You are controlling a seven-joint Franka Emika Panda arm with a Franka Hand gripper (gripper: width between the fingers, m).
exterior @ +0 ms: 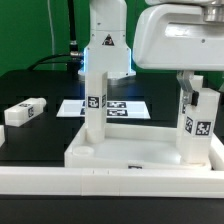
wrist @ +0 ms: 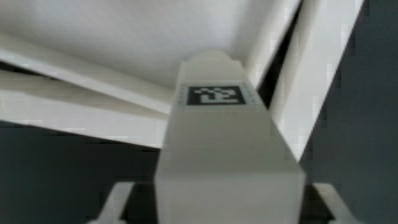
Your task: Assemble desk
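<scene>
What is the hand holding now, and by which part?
The hand appears to grip the upright white plastic block leg with a square tag by its upper end, fingers on two opposite sides.

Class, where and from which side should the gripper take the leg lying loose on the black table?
Likely across its two long parallel sides, near the middle, coming straight down from above: the leg lies flat, with both long faces exposed and apart from the other parts.
</scene>
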